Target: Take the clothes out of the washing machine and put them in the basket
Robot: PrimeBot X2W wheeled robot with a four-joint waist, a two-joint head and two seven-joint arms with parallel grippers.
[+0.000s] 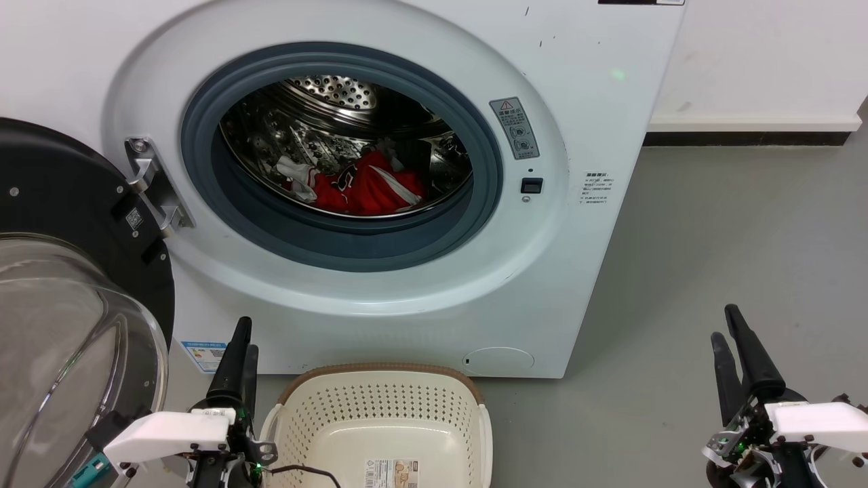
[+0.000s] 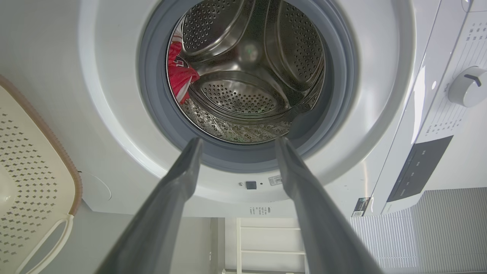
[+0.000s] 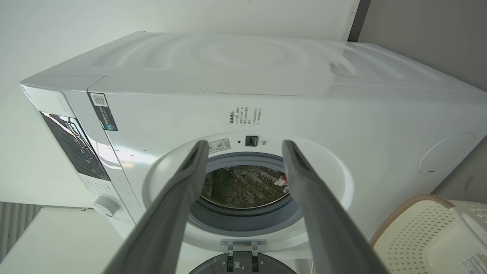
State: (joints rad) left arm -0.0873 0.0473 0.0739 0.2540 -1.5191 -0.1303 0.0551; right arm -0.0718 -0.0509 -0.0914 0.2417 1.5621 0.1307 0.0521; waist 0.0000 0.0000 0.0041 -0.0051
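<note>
STEP: first grab pending — clothes [image 1: 366,186] in washing machine [image 1: 576,271] | JAWS: your left gripper [image 1: 247,335], right gripper [image 1: 724,322] wide, empty | NEXT: reach in, pinch, lift to basket [image 1: 383,371].

head high, wrists low; all face washing machine [image 1: 407,298]

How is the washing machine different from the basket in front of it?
The washing machine is big and white; the basket is smaller and cream with a brown rim. The washing machine's opening is round and faces forward; the basket's is rectangular and faces up. The washing machine has the red clothes inside; the basket shows none. Both have little holes: drum and basket sides.
</note>
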